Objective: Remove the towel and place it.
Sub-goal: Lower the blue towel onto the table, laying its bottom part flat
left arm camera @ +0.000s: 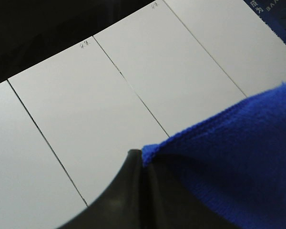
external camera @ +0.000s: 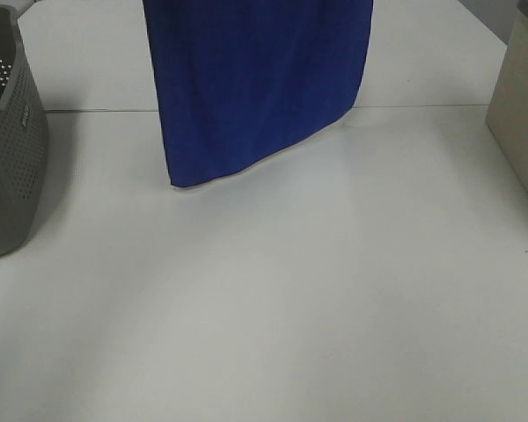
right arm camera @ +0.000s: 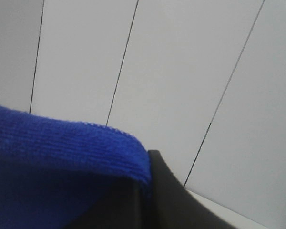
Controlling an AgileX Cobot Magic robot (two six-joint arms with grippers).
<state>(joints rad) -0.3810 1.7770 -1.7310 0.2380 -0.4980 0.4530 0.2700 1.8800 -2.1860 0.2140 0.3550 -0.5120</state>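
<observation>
1. Two grippers, left (left arm camera: 142, 158) and right (right arm camera: 146, 177), are each clamped on the towel's (external camera: 255, 79) top edge; it hangs over the table (external camera: 290, 308).
2. You cannot see either gripper in the high view.
3. You have a grey basket (external camera: 13, 141) left and a beige box (external camera: 521, 114) right, both apart from the towel.

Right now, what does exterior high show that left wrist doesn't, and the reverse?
Only exterior high: the grey perforated basket at the left edge, the beige box at the right edge, and the towel hanging as a sheet, its bottom edge down near the table; contact unclear. Only left wrist: the left gripper, shut on the towel's edge. Both: the blue towel and a white surface with seams.
</observation>
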